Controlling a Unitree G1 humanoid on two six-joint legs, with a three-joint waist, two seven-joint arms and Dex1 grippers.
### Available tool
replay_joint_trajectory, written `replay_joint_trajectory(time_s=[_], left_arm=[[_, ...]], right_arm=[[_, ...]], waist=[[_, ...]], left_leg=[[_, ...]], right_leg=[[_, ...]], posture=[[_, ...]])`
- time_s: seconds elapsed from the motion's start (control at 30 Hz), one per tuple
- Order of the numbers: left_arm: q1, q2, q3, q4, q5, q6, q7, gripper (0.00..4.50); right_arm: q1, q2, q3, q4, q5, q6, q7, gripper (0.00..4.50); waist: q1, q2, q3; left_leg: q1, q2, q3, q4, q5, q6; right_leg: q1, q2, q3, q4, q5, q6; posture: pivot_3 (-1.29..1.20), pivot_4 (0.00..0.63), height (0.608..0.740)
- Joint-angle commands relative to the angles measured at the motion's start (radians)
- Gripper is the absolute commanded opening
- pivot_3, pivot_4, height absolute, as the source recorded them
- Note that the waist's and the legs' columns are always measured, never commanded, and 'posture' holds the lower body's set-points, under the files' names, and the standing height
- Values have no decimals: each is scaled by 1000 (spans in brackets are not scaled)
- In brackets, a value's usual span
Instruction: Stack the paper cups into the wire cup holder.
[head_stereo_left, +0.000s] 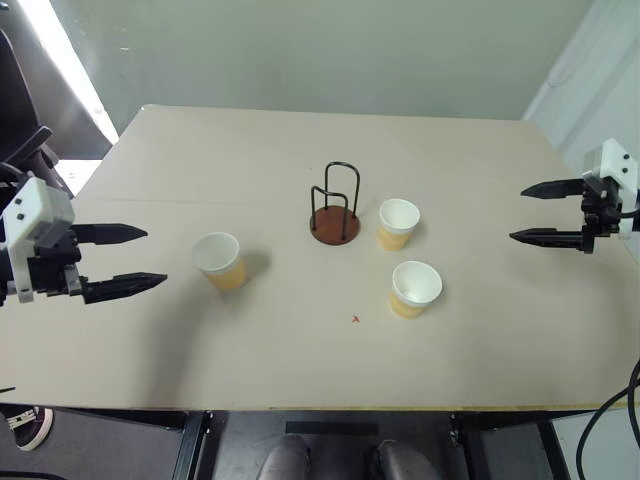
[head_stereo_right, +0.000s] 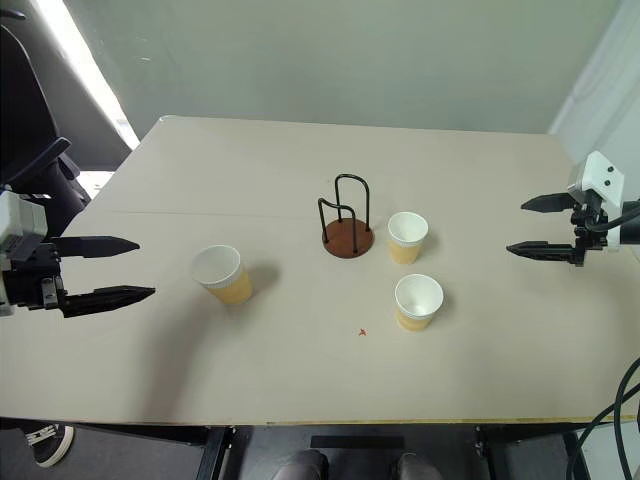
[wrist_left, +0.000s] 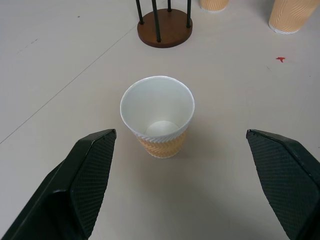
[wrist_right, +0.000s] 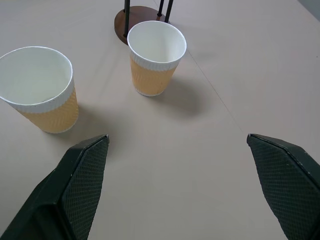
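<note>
Cup sits just beyond open left tool.

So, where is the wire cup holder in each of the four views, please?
Left eye view: wire cup holder at table centre.
Right eye view: centre too.
Left wrist view: its base beyond the lone cup.
Right wrist view: base behind the farther cup.
Shared landmark: round reddish-brown base.

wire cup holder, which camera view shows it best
The left eye view shows the wire cup holder best: whole, with both black arches and the round brown base, standing empty on the table. The right eye view shows the same. Both wrist views cut the arches off, leaving the base and the lower wires.
</note>
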Motion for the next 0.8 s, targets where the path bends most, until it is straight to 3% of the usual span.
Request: replay_joint_trajectory(time_s=[0.03,0.23,0.37,0.47,0.67,0.8], left_arm=[[-3,14,21,-18,-4,-4,2,4453],[-18,18,30,-9,-7,-8,6,4453],[-21,17,25,-25,-1,-10,23,4453],[-16,-6,7,-83,-10,-7,44,4453],[-68,-53,-24,-197,-40,14,129,4453],[-119,-94,-62,-239,-26,6,212,4453]], right_arm=[[-25,-17,-29,-15,16,-2,4,4500],[-47,29,-36,-146,90,65,11,4500],[-130,178,43,-342,99,223,-111,4500],[-185,283,100,-376,55,284,-205,4500],[-288,501,247,-239,-66,351,-373,4500],[-339,572,285,-63,-137,282,-425,4500]], waist=[[0,0,0],[-1,0,0],[-24,0,0],[-28,0,0],[-21,0,0],[-10,0,0]], left_leg=[[0,0,0,0,0,0],[0,0,0,0,0,0],[2,1,1,0,1,-1],[2,2,0,0,1,-1],[-1,2,-2,0,1,-2],[-5,2,-3,0,2,-3]], right_leg=[[0,0,0,0,0,0],[0,0,0,0,0,0],[-1,2,0,0,0,0],[-1,3,0,0,0,0],[-3,3,0,1,0,-1],[-7,3,-1,3,0,-1]], posture=[[0,150,740],[0,150,740],[0,150,740],[0,150,740],[0,150,740],[0,150,740]])
